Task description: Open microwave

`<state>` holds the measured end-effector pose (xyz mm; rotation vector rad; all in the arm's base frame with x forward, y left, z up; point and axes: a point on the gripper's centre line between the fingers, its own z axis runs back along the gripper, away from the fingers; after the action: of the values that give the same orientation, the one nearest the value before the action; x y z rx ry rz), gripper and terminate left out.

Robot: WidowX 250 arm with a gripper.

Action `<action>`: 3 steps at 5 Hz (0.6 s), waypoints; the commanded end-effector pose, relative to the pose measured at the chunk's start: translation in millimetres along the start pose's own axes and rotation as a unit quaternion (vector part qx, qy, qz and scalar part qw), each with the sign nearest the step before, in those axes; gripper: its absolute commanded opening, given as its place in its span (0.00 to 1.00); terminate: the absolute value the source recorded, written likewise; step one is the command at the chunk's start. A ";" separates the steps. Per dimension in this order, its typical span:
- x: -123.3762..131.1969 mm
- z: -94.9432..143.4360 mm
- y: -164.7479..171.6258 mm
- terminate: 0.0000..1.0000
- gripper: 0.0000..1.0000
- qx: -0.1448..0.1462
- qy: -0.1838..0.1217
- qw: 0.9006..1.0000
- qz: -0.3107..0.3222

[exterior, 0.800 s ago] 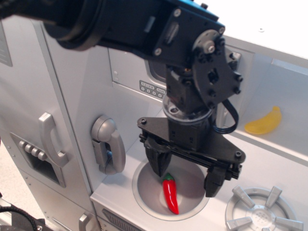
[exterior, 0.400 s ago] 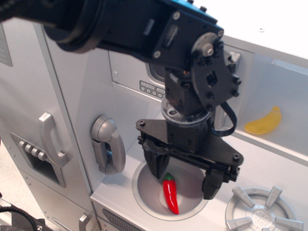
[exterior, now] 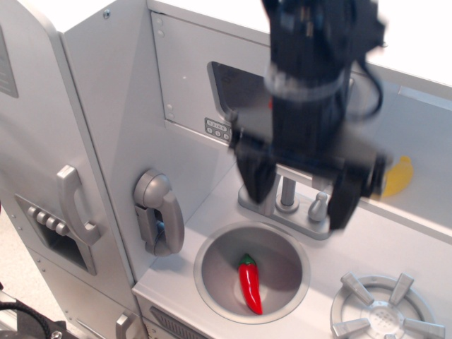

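Observation.image view shows the microwave [exterior: 205, 85] set into the upper part of the grey toy kitchen, above and behind the sink [exterior: 212, 265]. Its door is flat, with a dark rounded window and a short row of keypad buttons [exterior: 217, 129] along the lower edge. No gap shows along the visible door edges, so the door is judged shut.

The claw [exterior: 300, 187] hangs in front of the door's right portion, above the faucet [exterior: 286, 194]. Its two fingers [exterior: 256, 176] stand wide apart with nothing between them. The arm is motion-blurred.

Handling notes:
- The door is judged to be light, rigid moulded plastic on a simple hinge; moderate pull should suffice.
- The smooth panel offers no purchase; take hold at the door handle only.
- The handle is hidden behind the arm in this view, so its exact position cannot be confirmed.
- Excess force may shift the lightweight cabinet.

Do not confuse the target with the fridge door handle [exterior: 74, 205] or the wall phone [exterior: 159, 212] at lower left. A red chilli [exterior: 249, 284] lies in the sink; a stove burner [exterior: 381, 307] sits on the surface [exterior: 417, 247] beside it.
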<state>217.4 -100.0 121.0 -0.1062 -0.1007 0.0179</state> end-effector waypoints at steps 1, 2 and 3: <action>49.8 24.4 3.4 0.00 1.00 -0.036 -0.047 0.998 0.004; 62.4 10.1 4.3 0.00 1.00 -0.033 -0.058 0.998 0.002; 60.3 -9.1 2.0 0.00 1.00 -0.020 -0.070 0.997 -0.004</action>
<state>277.0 -97.3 109.0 -0.1364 -0.2134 0.0229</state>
